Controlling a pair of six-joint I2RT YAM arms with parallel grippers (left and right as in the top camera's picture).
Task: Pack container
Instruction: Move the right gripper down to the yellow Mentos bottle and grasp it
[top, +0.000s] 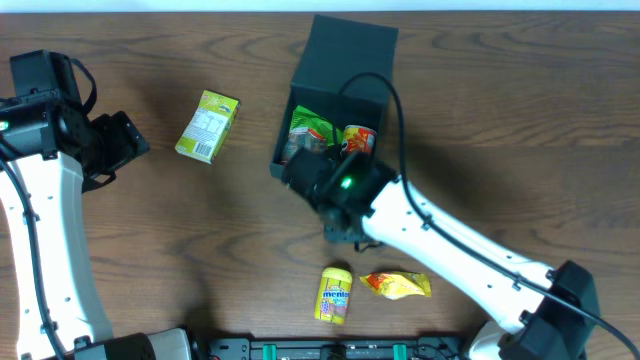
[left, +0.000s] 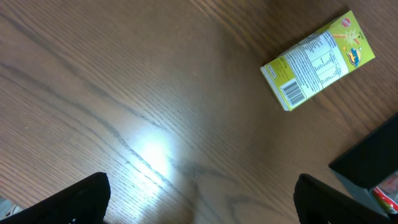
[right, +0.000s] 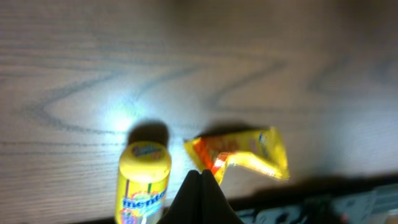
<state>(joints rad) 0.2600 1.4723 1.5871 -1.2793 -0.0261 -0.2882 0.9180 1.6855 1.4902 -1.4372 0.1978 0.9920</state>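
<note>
My right hand (right: 200, 179), fingers together and empty, hangs at the box's (top: 355, 50) front edge. The tube (top: 335, 294) lies just in front, pointing boxward. My left hand (left: 200, 202), fingers apart, sits well left of the box.

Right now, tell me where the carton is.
Overhead, the carton lies flat on the left, between the left pincer and the container, touching neither.

There is one dark teal container (top: 352, 45), open, and it holds one green (top: 308, 130) packet and one red-orange (top: 360, 137) can. Three more snack items lie outside it on the table (top: 200, 230): one yellow-green carton (top: 208, 126), one yellow Mentos bottle (top: 335, 294) and one yellow-orange sachet (top: 398, 285).
</note>
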